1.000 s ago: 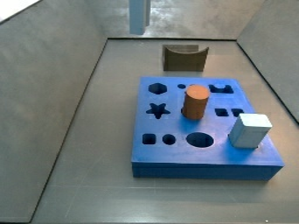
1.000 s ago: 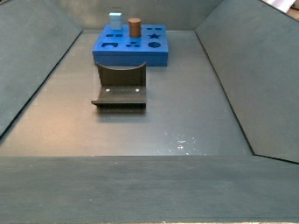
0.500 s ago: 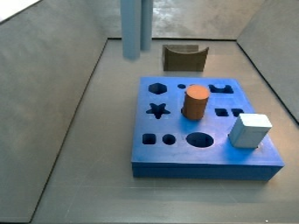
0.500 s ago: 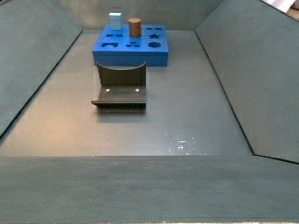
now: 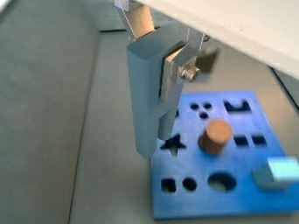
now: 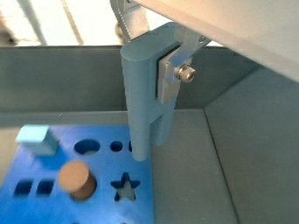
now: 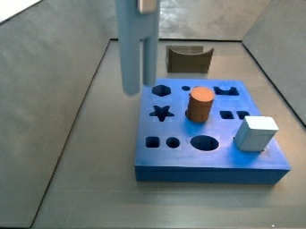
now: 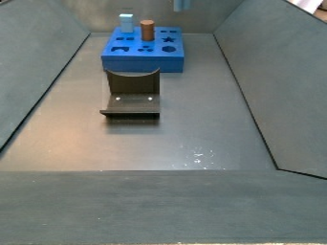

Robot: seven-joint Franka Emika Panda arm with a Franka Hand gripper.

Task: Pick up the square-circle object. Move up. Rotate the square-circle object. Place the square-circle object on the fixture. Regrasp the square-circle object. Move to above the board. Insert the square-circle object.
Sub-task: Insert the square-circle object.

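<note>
My gripper [image 5: 156, 54] is shut on the square-circle object [image 5: 146, 101], a slim pale blue-grey peg hanging upright. In both wrist views a silver finger [image 6: 176, 70] presses its upper side. In a side view the peg [image 7: 131, 49] hangs high in the air by the far left corner of the blue board [image 7: 221, 156]; only the gripper's tip [image 7: 146, 4] shows at the frame's edge. The peg's lower end lies near the star hole [image 5: 173, 144]. The dark fixture [image 7: 188, 59] stands on the floor beyond the board, bare. The other side view shows the board [image 8: 128, 65] and the fixture [image 8: 132, 100].
An orange cylinder [image 7: 199, 105] stands upright in the board's middle. A stout pale cube [image 7: 255, 133] sits at the board's right edge. Grey sloping walls [image 7: 60, 98] enclose the floor on each side.
The gripper has lowered the peg toward the board. In the side view the peg now reaches much lower and nearer the board's far left corner.
</note>
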